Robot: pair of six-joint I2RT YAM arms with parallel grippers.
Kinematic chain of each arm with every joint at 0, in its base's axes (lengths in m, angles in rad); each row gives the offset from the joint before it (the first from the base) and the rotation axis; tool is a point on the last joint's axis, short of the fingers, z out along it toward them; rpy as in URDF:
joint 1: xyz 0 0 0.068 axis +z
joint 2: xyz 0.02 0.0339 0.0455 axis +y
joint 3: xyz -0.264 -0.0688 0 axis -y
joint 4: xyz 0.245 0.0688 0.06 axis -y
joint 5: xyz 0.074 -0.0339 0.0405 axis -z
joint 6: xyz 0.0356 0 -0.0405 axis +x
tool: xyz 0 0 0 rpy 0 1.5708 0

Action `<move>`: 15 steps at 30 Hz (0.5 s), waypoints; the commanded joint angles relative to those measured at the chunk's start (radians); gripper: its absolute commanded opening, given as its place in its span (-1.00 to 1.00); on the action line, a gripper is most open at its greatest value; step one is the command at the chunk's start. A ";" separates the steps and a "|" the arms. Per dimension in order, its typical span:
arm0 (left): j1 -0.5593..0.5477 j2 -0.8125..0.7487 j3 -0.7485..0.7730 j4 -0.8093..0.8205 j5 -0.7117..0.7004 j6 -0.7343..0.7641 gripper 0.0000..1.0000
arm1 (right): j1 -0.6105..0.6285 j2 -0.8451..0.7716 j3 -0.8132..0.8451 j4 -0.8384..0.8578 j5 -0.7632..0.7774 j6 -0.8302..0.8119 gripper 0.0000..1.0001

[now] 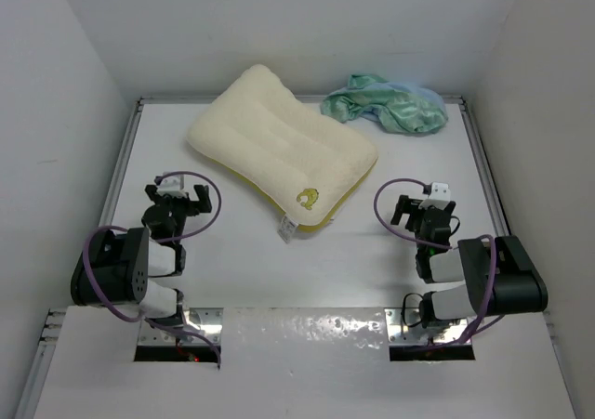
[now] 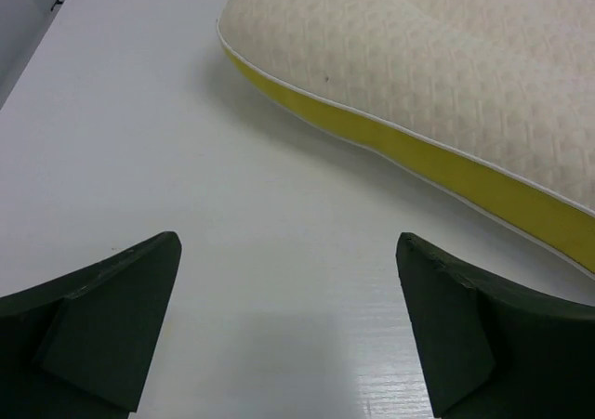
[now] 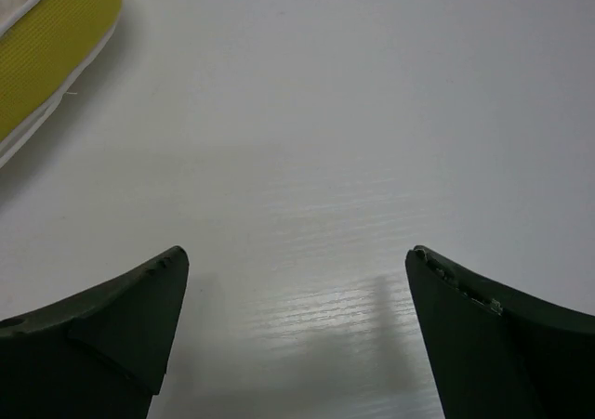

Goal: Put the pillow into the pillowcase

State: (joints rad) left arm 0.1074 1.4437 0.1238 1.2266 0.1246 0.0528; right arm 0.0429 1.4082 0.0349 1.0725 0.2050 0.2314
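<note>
On the table (image 1: pixel 242 280), the pillow (image 1: pixel 279 145) lies diagonally at upper centre, uncased. The pillowcase (image 1: pixel 386 106) sits crumpled at upper right, so I judge it needs spreading first. My left fingers (image 2: pixel 93 335) and right fingers (image 3: pixel 102 335) stand wide apart, empty, flanking the pillow's near corner.

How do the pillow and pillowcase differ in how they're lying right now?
The pillow lies flat and spread out, angled across the middle of the table; the pillowcase is crumpled in a heap at the far right edge. The pillow is cream with yellow trim; the pillowcase is shiny teal. Both rest on the table.
</note>
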 commanded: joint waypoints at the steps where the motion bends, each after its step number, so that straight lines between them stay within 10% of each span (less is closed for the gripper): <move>1: 0.009 -0.006 0.017 0.034 0.038 0.013 0.99 | 0.005 -0.008 -0.053 0.064 -0.006 -0.003 0.98; 7: 0.023 -0.015 0.016 0.068 0.145 0.047 0.99 | 0.005 -0.215 0.278 -0.577 -0.026 -0.017 0.98; 10: 0.057 -0.208 0.205 -0.283 0.427 0.195 0.99 | 0.005 -0.268 0.472 -0.779 -0.114 -0.071 0.98; 13: 0.051 -0.185 0.626 -1.150 0.624 0.676 0.99 | 0.005 -0.153 0.823 -1.130 -0.304 -0.164 -0.53; 15: 0.032 -0.125 0.889 -1.336 0.487 0.711 0.99 | 0.005 0.000 1.099 -1.354 -0.323 -0.095 -0.77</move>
State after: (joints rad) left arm 0.1509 1.3033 0.6861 0.4072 0.5476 0.4706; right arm 0.0429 1.2743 0.9039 0.0902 0.0154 0.1421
